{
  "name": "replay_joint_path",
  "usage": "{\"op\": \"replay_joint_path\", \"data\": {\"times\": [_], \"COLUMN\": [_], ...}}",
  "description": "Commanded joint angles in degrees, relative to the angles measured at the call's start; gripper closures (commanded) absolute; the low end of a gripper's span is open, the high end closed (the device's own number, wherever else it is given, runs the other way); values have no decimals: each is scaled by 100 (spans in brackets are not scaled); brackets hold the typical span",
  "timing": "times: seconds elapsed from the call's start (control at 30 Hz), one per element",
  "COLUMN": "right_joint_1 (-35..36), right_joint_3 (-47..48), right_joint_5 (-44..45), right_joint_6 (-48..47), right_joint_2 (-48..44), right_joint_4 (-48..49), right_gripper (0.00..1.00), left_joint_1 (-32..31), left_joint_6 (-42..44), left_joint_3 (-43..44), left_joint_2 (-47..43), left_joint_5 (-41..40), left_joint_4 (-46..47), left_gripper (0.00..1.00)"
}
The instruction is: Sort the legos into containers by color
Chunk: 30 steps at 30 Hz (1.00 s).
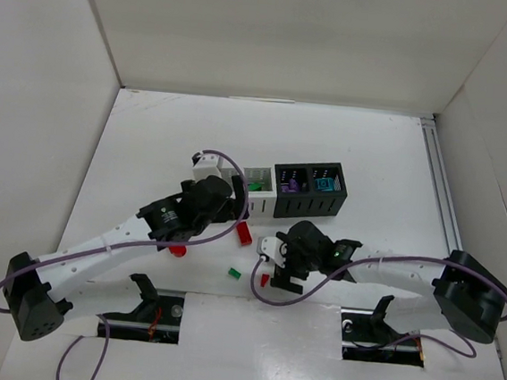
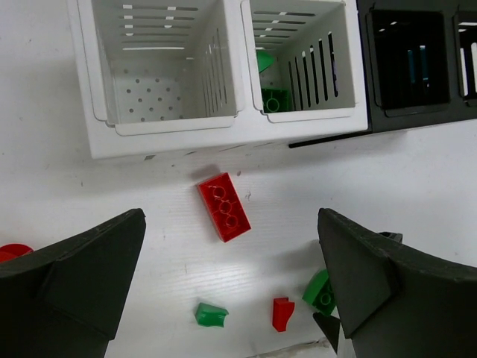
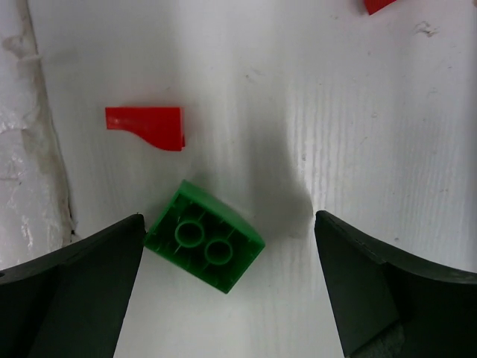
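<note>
My left gripper [image 1: 226, 206] is open and empty, held above the table in front of the bins; in its wrist view [image 2: 231, 287] a red brick [image 2: 223, 206] lies ahead of the fingers. The four bins stand in a row: an empty white one [image 2: 100, 89], a white one [image 2: 358, 74] holding green pieces, and two black ones [image 1: 309, 204] holding purple and teal pieces. My right gripper [image 1: 282, 266] is open and low over an upside-down green brick [image 3: 203, 237], which lies between the fingers, close to the left one.
A small red piece [image 3: 147, 127] lies just beyond the green brick. A small green piece [image 2: 210, 315] and the red brick [image 1: 245, 232] lie between the arms. A red round piece [image 1: 178, 250] sits under the left arm. White walls enclose the table.
</note>
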Motion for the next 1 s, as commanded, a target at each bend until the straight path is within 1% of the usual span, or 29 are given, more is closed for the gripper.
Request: {"op": "replay_joint_path", "data": {"times": [0.0, 0.07, 0.13, 0.17, 0.27, 0.33, 0.4, 0.5, 0.53, 0.57, 0.6, 0.63, 0.67, 0.7, 0.73, 0.77, 0.8, 0.83, 0.87, 0.9, 0.93, 0.97], "right_joint_1": [32, 32, 32, 32, 32, 32, 32, 32, 32, 32, 32, 32, 32, 32, 32, -20, -160, -266, -432, -651, -871, -1317], "right_joint_3": [163, 163, 163, 163, 93, 93, 197, 557, 672, 786, 900, 1076, 1138, 1139, 1209, 1209, 1105, 973, 615, 429, 244, -45], "right_joint_5": [274, 274, 212, 212, 151, 212, 212, 73, 72, 211, 412, 702, 1357, 1729, 2063, 2336, 2739, 2822, 2823, 2683, 2552, 2463], "right_joint_6": [110, 110, 110, 110, 171, 171, 172, 5, -57, -57, -57, 204, 432, 774, 1578, 2056, 2609, 3076, 3768, 4053, 4143, 4335], "right_joint_2": [133, 133, 133, 72, -77, -139, -252, -525, -587, -640, -640, -719, -789, -790, -912, -965, -1035, -1114, -1315, -1421, -1536, -1780], "right_joint_4": [300, 301, 301, 301, 187, 108, -24, -217, -296, -401, -768, -989, -1226, -1759, -2026, -2281, -2771, -2880, -2959, -3038, -3039, -3039], "right_gripper": [0, 7, 17, 33, 46, 51, 59, 61, 60, 56, 52, 42, 36, 24, 14, 12, 8, 3, 0, 0, 0, 0], "left_joint_1": [5, 5, 5, 5, 5, 5, 5, 5, 5, 5, 5, 5, 5, 5, 5, 5, 5, 5, 5, 5, 5, 5], "left_joint_6": [-173, -173, -173, -173, -226, -226, -226, -278, -278, -331, -401, -401, -488, -489, -489, -489, -437, -437, -367, -366, -366, -288], "left_joint_3": [-28, -28, -28, -28, 25, 25, 25, 25, 25, 25, -27, -97, -98, -159, -238, -239, -300, -361, -362, -362, -362, -362], "left_joint_2": [-225, -225, -225, -277, -278, -330, -330, -462, -462, -532, -611, -664, -751, -752, -831, -831, -884, -884, -884, -797, -796, -701], "left_joint_5": [-33, -86, -86, -86, -156, -156, -104, 1, 2, 2, 2, 2, 80, 159, 256, 396, 467, 546, 616, 687, 687, 740], "left_joint_4": [28, -24, -25, -77, -77, -77, -77, -77, -138, -191, -192, -192, -192, -192, -113, 1, 63, 133, 203, 265, 265, 265], "left_gripper": [0, 0, 0, 0, 0, 0, 0, 0, 0, 0, 0, 0, 0, 0, 0, 0, 0, 0, 0, 0, 0, 0]}}
